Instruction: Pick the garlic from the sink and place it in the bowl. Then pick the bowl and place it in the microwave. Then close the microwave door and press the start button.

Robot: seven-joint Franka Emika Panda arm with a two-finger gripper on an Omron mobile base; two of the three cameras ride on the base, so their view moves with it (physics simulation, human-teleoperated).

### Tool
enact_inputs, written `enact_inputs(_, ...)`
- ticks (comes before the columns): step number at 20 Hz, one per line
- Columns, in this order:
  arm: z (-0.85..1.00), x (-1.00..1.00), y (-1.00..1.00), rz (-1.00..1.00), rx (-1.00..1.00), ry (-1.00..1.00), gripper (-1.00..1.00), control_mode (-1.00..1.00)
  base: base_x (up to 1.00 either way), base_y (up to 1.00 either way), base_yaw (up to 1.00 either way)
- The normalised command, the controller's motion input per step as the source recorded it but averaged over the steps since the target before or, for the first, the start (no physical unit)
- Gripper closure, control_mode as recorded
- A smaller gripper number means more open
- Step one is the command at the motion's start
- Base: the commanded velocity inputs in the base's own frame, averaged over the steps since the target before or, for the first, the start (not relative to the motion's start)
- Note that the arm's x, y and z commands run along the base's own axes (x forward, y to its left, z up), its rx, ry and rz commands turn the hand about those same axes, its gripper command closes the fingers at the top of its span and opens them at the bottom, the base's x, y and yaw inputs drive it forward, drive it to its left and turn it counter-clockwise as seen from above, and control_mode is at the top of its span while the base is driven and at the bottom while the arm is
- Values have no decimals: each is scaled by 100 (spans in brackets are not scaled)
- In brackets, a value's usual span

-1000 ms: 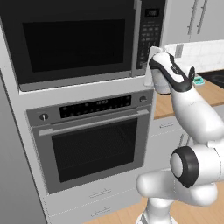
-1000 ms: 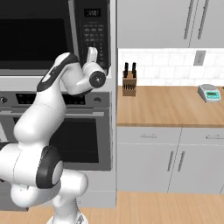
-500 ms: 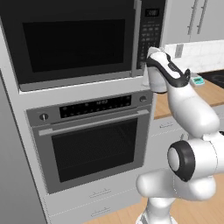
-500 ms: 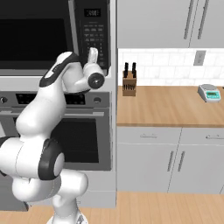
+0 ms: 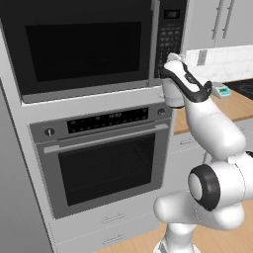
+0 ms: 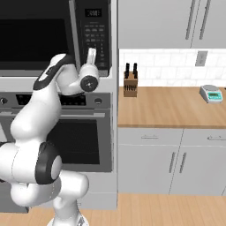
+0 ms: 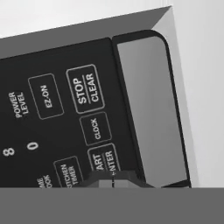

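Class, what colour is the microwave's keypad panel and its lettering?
The keypad panel is black with white lettering, clearest in the hand view.

The arm (image 5: 207,123) reaches up and forward, wrist bent, its fingers (image 7: 113,179) pressed together at the tip.

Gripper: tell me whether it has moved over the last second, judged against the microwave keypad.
Yes, slightly. The gripper has crept in toward the keypad; in the hand view its shut tips sit at the start button.
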Motion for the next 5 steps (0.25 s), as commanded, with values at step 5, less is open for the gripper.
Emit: enact_inputs(5,7,-100,-46,8,7,-10,100,-100,0,0,0)
